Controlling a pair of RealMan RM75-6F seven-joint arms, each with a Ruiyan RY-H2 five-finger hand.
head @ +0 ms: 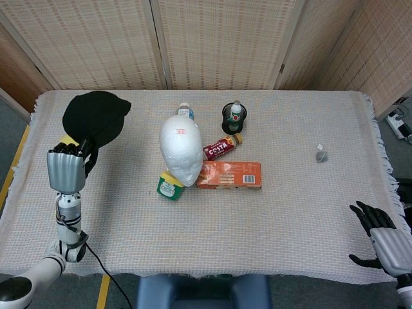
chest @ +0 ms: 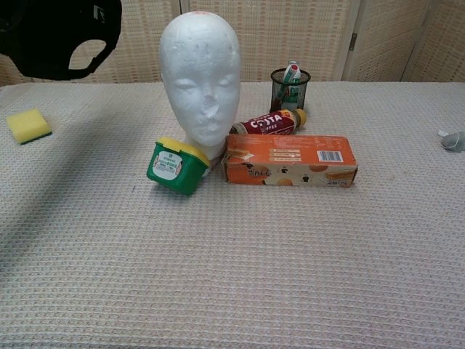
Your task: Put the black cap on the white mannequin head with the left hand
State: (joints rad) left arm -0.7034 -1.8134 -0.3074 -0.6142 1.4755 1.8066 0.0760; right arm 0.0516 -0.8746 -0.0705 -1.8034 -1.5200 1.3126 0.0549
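Observation:
My left hand (head: 66, 169) grips the black cap (head: 94, 118) and holds it high above the table's left side. In the chest view the cap (chest: 62, 36) hangs at the top left, level with the crown of the white mannequin head (chest: 200, 80) and apart from it. The mannequin head (head: 181, 148) stands upright near the table's middle. My right hand (head: 381, 239) hovers at the near right corner with its fingers spread and nothing in them.
A green tub with a yellow lid (chest: 176, 166) and an orange box (chest: 289, 160) lie against the mannequin's base. A Costa bottle (chest: 267, 123) and a mesh cup (chest: 290, 88) are behind. A yellow sponge (chest: 29, 125) lies at the left. A small grey object (head: 320, 155) sits right.

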